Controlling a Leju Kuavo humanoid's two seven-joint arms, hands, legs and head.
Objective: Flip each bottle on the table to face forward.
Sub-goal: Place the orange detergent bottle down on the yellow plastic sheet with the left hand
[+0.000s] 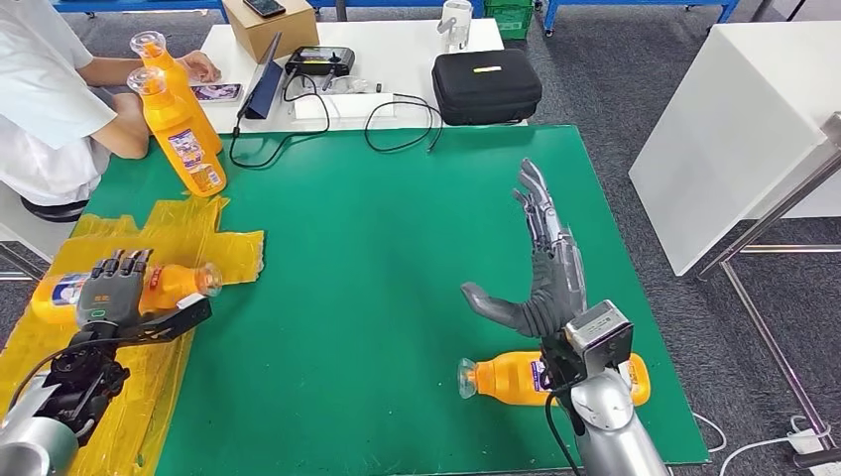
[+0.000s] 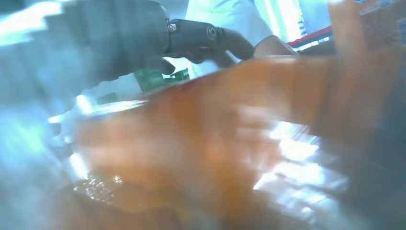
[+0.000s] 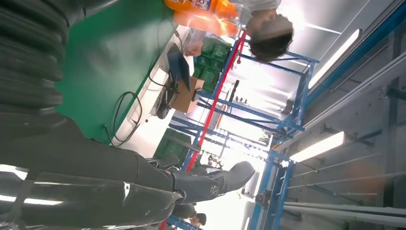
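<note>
In the head view we see our left hand (image 1: pixel 111 288) at the lower left of the frame, its fingers open over an orange bottle (image 1: pixel 169 285) that lies on its side on the yellow plastic sheet (image 1: pixel 179 233). The bottle's cap points toward the centre of the frame, and the hand is over the bottle's middle. In the left wrist view the same bottle (image 2: pixel 201 143) appears as a blurred orange mass close to the camera, with the dark fingers (image 2: pixel 206 40) reaching across above it.

Our right hand (image 1: pixel 540 263) stands at the lower right of centre, raised above the green mat (image 1: pixel 377 248), fingers extended and spread, thumb out to the side, holding nothing. A second orange bottle (image 1: pixel 506 379) lies on its side on the mat in the lower right, just below this hand and partly hidden by the wrist, cap toward the left of the frame.

In the upper left, a person in a white shirt (image 1: pixel 40 99) is beside two upright orange bottles (image 1: pixel 183 139) at the mat's edge. A black case (image 1: pixel 486 87) sits on the white table (image 1: pixel 397 45) at upper centre.
</note>
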